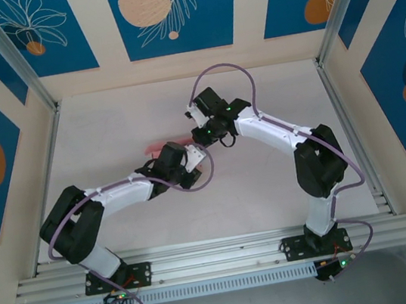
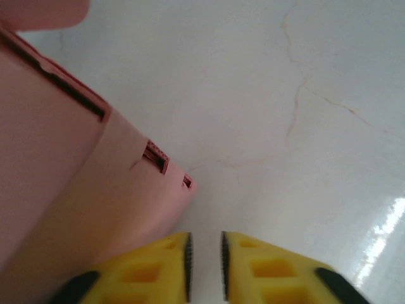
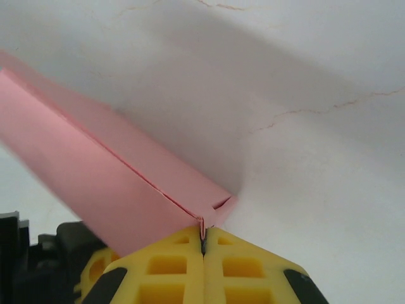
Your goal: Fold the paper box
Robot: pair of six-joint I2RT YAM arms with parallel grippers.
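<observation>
The pale pink paper box (image 1: 162,146) lies mid-table between the two arms, mostly hidden by them from above. In the right wrist view the paper box (image 3: 107,183) runs from upper left to the yellow fingers, and my right gripper (image 3: 203,233) is shut on a thin edge at its near corner. In the left wrist view the paper box (image 2: 76,183) spreads across the left side, showing slots along its edge. My left gripper (image 2: 205,253) sits below that corner, jaws slightly apart, nothing between them.
The white table (image 1: 284,186) has faint cracks in its surface. Metal frame posts (image 1: 337,101) and a rail (image 1: 218,253) border it, with blue patterned walls (image 1: 174,11) behind. Both arms (image 1: 285,136) crowd the centre.
</observation>
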